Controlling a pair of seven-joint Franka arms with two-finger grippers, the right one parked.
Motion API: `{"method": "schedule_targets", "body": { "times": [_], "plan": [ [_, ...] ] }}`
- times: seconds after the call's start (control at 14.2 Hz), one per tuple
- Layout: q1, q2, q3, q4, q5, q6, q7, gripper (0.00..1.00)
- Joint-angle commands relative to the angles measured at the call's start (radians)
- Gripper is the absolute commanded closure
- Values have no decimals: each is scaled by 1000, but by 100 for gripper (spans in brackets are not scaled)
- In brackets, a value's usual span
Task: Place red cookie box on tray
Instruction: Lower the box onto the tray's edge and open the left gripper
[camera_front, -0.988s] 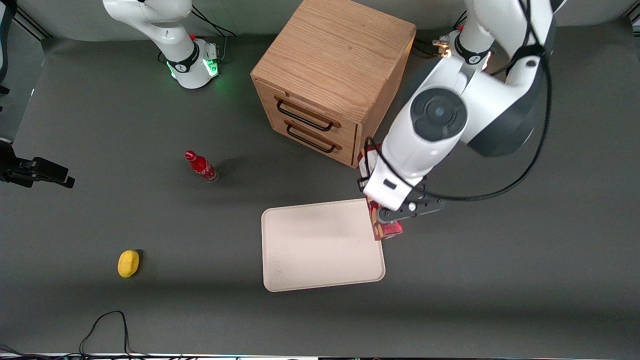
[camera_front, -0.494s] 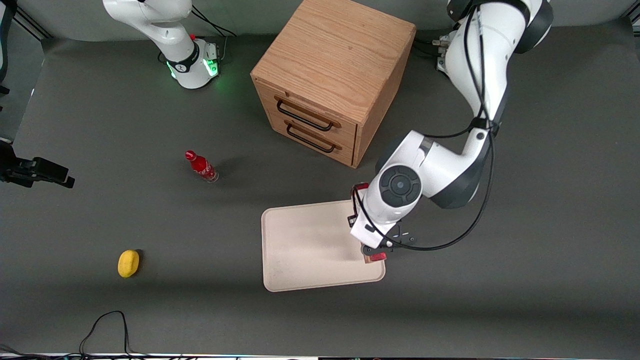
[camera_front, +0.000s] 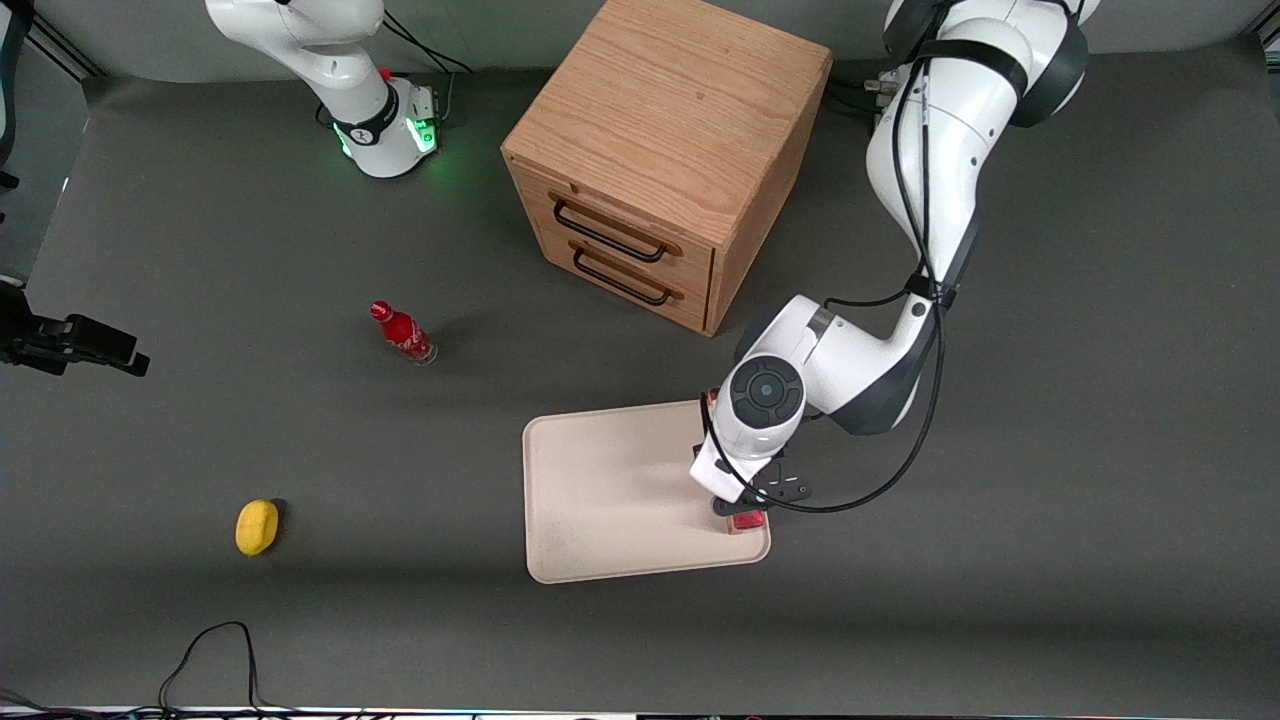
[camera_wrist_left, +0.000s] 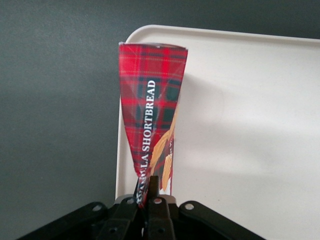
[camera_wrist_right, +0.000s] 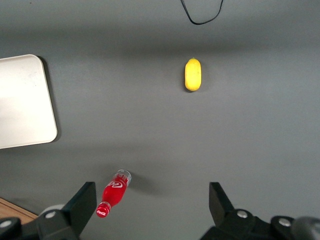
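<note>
I'm holding the box (camera_wrist_left: 150, 115) pinched around its middle in my gripper (camera_front: 745, 503), fingers closed tight on it, and it's hanging over the tray (camera_front: 600, 490) by the lower-right corner in the front view. It's looking like a light, thin carton that crushes easily, so I'm judging a gentler mid-body hold safer.

In the front view most of the red cookie box (camera_front: 748, 521) is covered by the left arm's wrist over the tray (camera_front: 600, 490), and the gripper (camera_wrist_left: 148, 196) is cut off at the picture's edge in the left wrist view.
</note>
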Motion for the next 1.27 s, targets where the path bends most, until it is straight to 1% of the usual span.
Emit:
{"method": "schedule_targets", "body": {
  "times": [0.0, 0.21, 0.28, 0.35, 0.42, 0.56, 0.71, 0.92, 1.06, 1.2],
  "plan": [
    [-13, 2, 10, -8, 29, 21, -17, 100],
    [-13, 14, 13, -8, 37, 47, -16, 100],
    [-13, 15, 13, -8, 39, 47, -16, 65],
    [-13, 15, 13, -8, 40, 47, -16, 7],
    [-13, 11, 13, -8, 40, 38, -16, 0],
    [-10, -10, 11, -3, 39, 10, -19, 0],
    [-9, -57, 10, 12, 25, -95, -21, 0],
    [-9, -198, -1, 14, 14, -269, -21, 0],
    [-1, -304, 2, 9, -55, -375, -10, 0],
    [6, -404, 5, 6, -73, -458, -8, 0]
  ]
}}
